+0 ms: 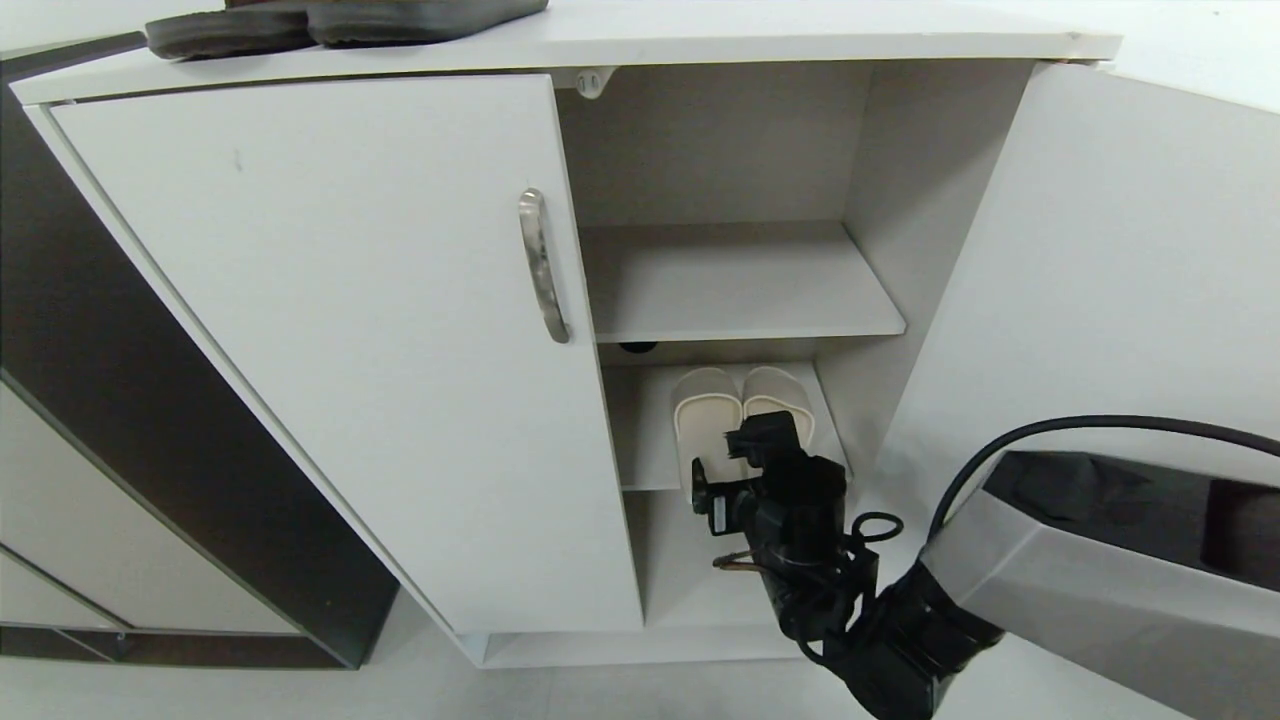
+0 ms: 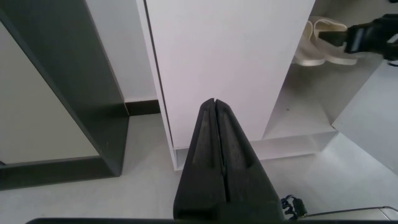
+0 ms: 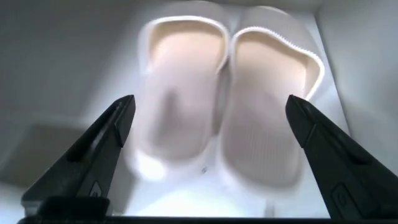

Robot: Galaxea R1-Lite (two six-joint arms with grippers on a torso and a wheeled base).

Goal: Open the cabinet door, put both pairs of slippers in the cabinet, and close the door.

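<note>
A dark pair of slippers (image 1: pixel 340 20) lies on the cabinet (image 1: pixel 800 40) top at the left, above the closed left door (image 1: pixel 330 330) and its metal handle (image 1: pixel 543 265). The left wrist view shows the left hand (image 2: pixel 214 106) clenched and empty, low before that door. On the second shelf (image 1: pixel 640 430) down the cream slippers (image 1: pixel 705 405) sit side by side. The right hand (image 1: pixel 735 460), released, hovers just before them, beside the open right door (image 1: pixel 1100 280).
</note>
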